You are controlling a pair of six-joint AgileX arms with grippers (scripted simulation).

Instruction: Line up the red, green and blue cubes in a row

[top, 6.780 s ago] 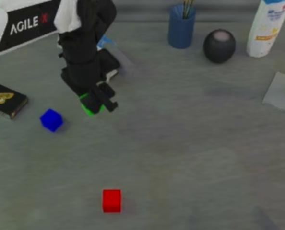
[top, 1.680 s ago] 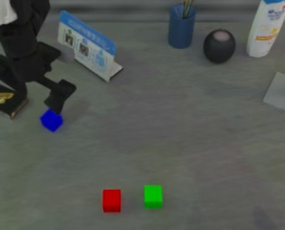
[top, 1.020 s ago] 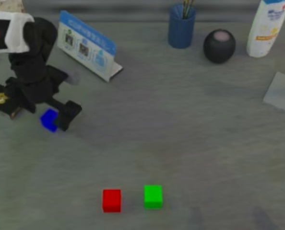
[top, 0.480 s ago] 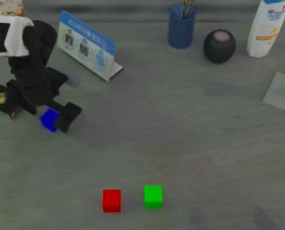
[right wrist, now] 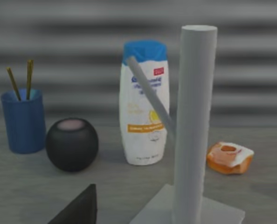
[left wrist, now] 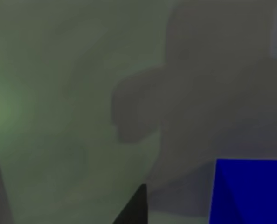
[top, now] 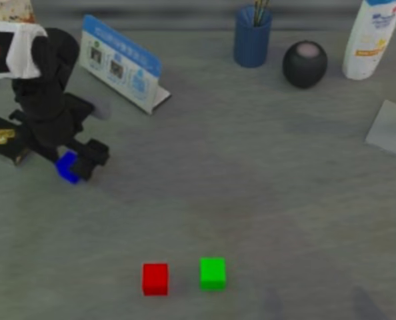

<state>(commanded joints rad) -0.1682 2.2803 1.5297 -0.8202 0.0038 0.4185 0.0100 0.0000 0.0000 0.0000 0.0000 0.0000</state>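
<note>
Top view: left claw [top: 71,165] at left of frame, low over the blue cube [top: 67,167], fingers set either side of it & close in; can't tell if they press it yet.
Left wrist view: blue cube [left wrist: 250,191] fills one corner, one dark fingertip [left wrist: 134,210] near it, bare worktop [left wrist: 59,93] beyond.
Right arm: not in top view, idle; own wrist cam shows one dark claw tip only, so can't tell its opening.
Row so far: red cube [top: 155,279] & green cube [top: 213,273] side by side, small gap, lower centre of frame; blue well apart from them.
Handling (my guess): small, rigid, light, flat faces; take it on two opposite sides, mid-height. Smooth faces may slip if the pinch is off-square.
Nearby: black box [top: 3,137] just beside claw; card sign [top: 121,63] above it.
Far off: pen cup [top: 252,38], dark sphere [top: 305,63], shampoo bottle [top: 373,38] at upper right.
Path: nothing lies between blue cube & spot right of green.
</note>
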